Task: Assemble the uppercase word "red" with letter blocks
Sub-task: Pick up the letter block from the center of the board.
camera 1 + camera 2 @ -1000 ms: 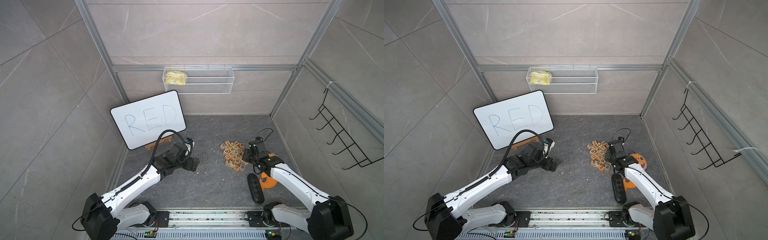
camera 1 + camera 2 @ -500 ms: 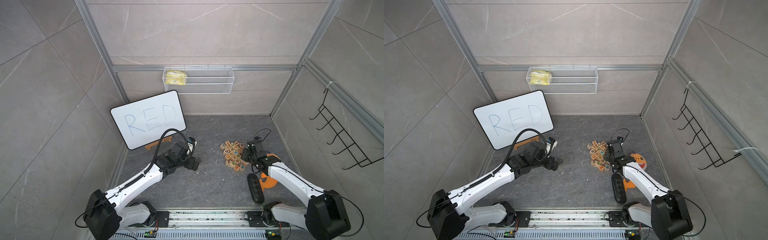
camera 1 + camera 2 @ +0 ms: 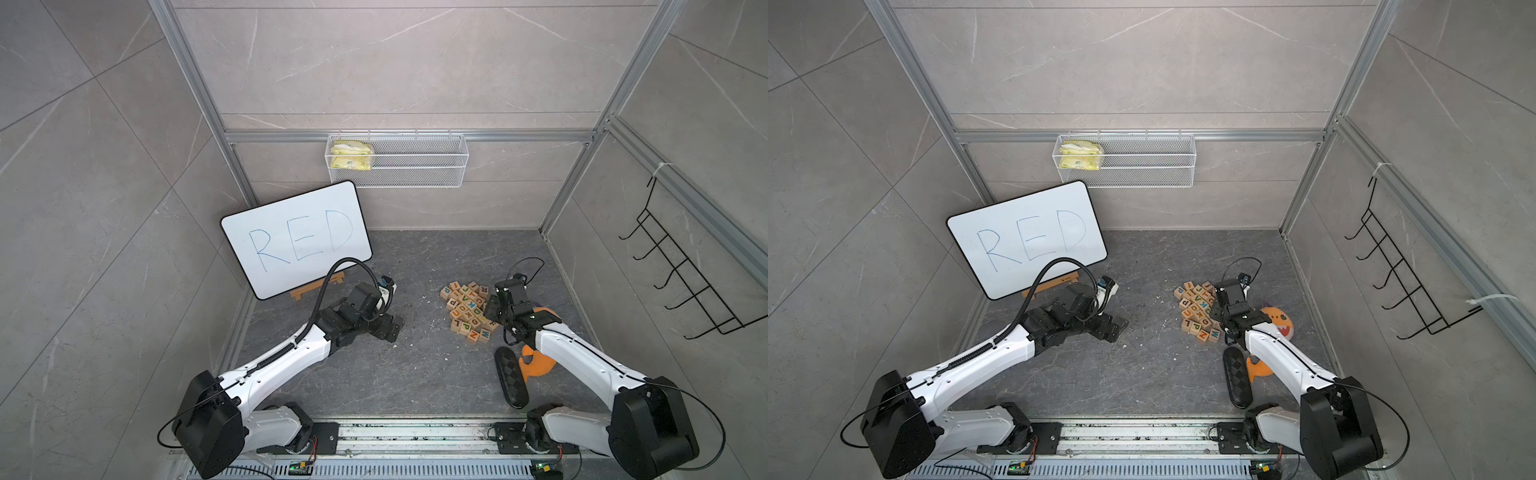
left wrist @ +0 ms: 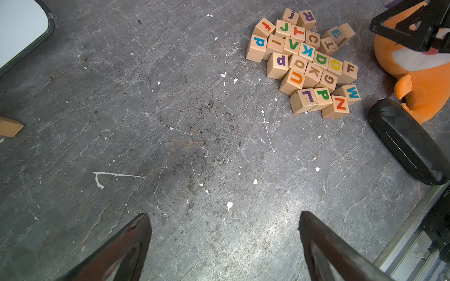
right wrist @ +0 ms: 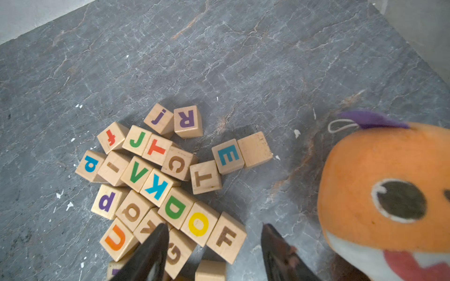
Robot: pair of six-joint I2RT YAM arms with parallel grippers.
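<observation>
The letter blocks (image 3: 469,309) lie in a loose pile right of the floor's middle, seen in both top views (image 3: 1200,309) and both wrist views. On its far side sit a purple R (image 5: 187,120) and a blue E (image 5: 227,155); a green D (image 5: 174,206) lies in the middle. My right gripper (image 5: 215,227) hangs open over the pile's edge beside the F and G blocks, holding nothing. Well left of the pile, my left gripper (image 4: 222,216) stands wide open and empty over bare floor (image 3: 392,328).
A white board (image 3: 297,239) reading RED leans on a wooden stand at the back left. An orange shark plush (image 5: 384,194) and a black case (image 3: 511,382) lie right of the pile, under the right arm. A wire basket (image 3: 397,160) and a hook rack (image 3: 681,282) hang on the walls.
The left gripper's jaws have stayed wide open and the arm has edged slightly right. The right gripper has shifted a little over the pile. No block has moved.
</observation>
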